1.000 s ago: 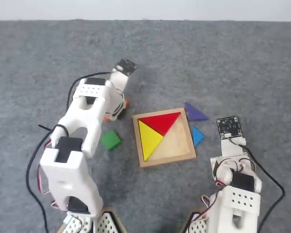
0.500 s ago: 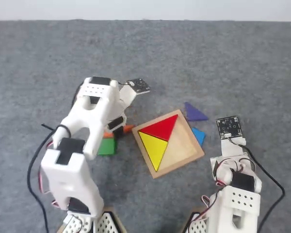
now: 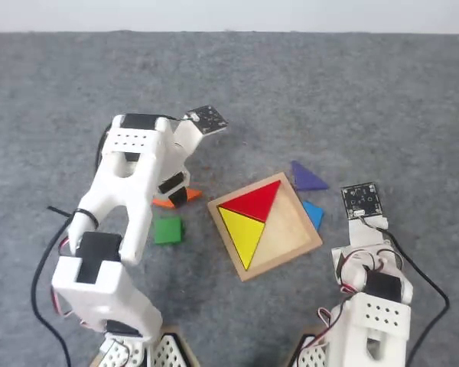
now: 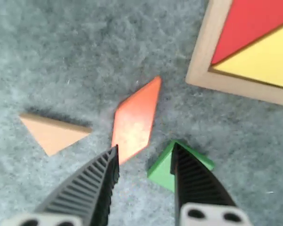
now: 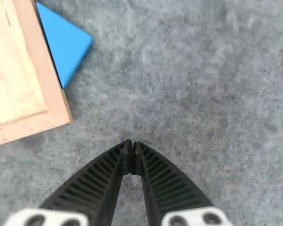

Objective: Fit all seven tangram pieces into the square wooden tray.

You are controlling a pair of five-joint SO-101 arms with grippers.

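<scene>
- Got the left arm stretched forward from its base at the near-left of the grey carpet, bent at the elbow, wrist pitched down toward the floor left of the tray.
- Left gripper (image 4: pixel 144 153) about half open and gripping nothing, hanging just over the near end of the orange parallelogram (image 4: pixel 134 120), with one finger by that end and the other over a corner of the green square (image 4: pixel 162 172).
- Also spotting a tan triangle (image 4: pixel 54 133) flat on the carpet near the orange piece, not touching it.
- Moving right: square wooden tray (image 3: pixel 284 259) sitting mid-table, turned at an angle, corner pointing at the orange piece.
- Inside it, red triangle (image 3: pixel 254 202) and yellow triangle (image 3: pixel 243 233) lying flush along one shared edge, bare wood in the other half.
- Purple triangle (image 3: pixel 307 177) on the carpet just off the tray's far corner.
- Blue triangle (image 3: pixel 314 214) tucked right against the tray's right rim.
- Right arm folded back low at the near-right, right gripper (image 5: pixel 131 143) pinched closed on nothing, aimed at carpet near the tray's corner.
</scene>
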